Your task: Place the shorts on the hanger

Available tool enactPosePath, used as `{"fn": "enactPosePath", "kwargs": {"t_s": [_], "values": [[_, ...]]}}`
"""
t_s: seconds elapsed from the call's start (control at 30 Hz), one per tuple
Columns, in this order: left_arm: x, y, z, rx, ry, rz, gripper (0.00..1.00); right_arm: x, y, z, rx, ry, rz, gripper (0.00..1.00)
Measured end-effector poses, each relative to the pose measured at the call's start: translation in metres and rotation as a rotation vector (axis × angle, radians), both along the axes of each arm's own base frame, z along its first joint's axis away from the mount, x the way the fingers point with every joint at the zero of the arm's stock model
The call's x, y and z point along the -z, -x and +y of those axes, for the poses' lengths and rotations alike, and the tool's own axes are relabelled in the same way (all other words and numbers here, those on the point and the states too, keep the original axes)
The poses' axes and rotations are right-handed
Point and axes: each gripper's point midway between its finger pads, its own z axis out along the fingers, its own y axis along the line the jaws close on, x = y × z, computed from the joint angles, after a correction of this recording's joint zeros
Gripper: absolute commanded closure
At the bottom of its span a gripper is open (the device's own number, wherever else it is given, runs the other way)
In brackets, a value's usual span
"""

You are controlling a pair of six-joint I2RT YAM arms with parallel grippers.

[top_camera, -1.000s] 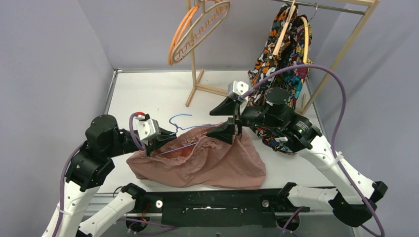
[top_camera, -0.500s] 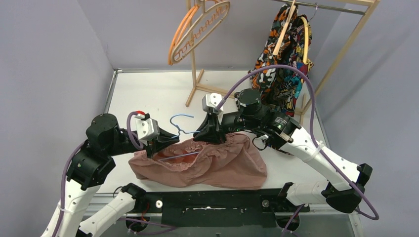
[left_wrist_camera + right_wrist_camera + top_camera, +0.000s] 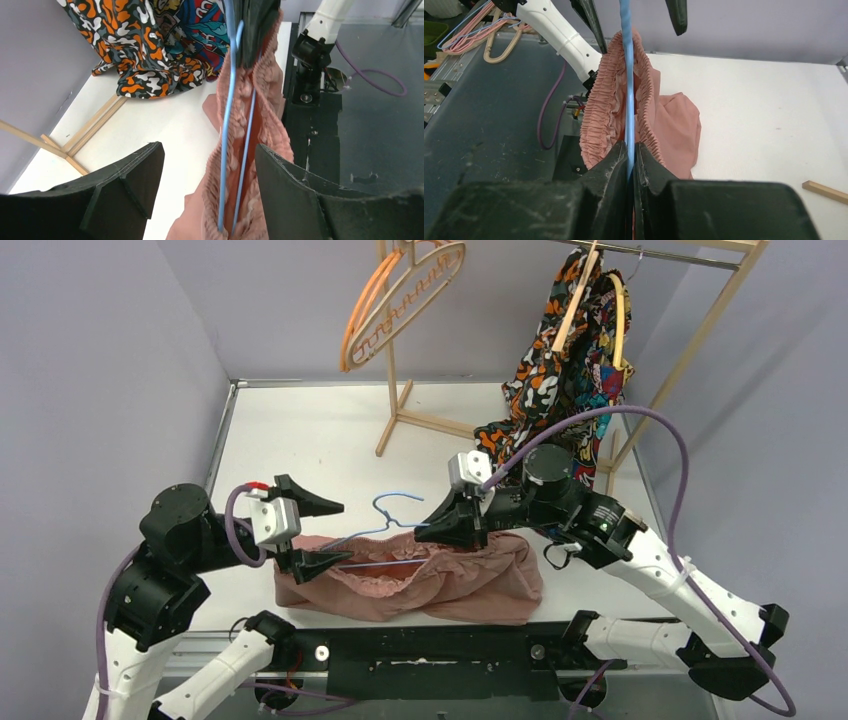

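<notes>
My right gripper [image 3: 630, 150] pinches the blue hanger [image 3: 626, 75], its wire lying in the pink shorts [image 3: 674, 125] waistband opening; my left gripper [image 3: 335, 533] gapes wide around both.

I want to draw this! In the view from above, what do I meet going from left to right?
left gripper → hanger → right gripper → patterned garment

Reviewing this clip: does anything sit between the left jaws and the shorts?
Nothing visible does. The left gripper is open, straddling the gathered waistband of the shorts and the hanger wire inside it. The right gripper pinches that wire at the far end.
</notes>
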Motion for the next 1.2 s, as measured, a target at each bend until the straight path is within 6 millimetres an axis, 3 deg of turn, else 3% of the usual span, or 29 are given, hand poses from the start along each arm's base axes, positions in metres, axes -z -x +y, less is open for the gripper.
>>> {"fn": "enactPosePath", "kwargs": {"t_s": [0.17, 0.5, 0.83, 0.97, 1.2], "values": [[0.007, 0.016, 0.005, 0.046, -0.031, -0.032, 0.34, -0.015, 0.007, -0.014, 0.012, -0.040, -0.052, 1.00], [0.022, 0.028, 0.011, 0.095, -0.094, -0.042, 0.30, -0.021, 0.011, -0.031, 0.053, -0.043, -0.093, 1.00], [0.031, 0.033, 0.015, 0.108, -0.132, -0.032, 0.40, -0.023, 0.015, -0.042, 0.065, -0.043, -0.115, 1.00], [0.039, 0.031, 0.015, 0.108, -0.146, -0.022, 0.57, -0.022, 0.016, -0.043, 0.064, -0.040, -0.116, 1.00], [0.062, 0.028, 0.013, 0.114, -0.171, 0.024, 0.57, -0.021, 0.016, -0.043, 0.063, -0.037, -0.116, 1.00]]}}
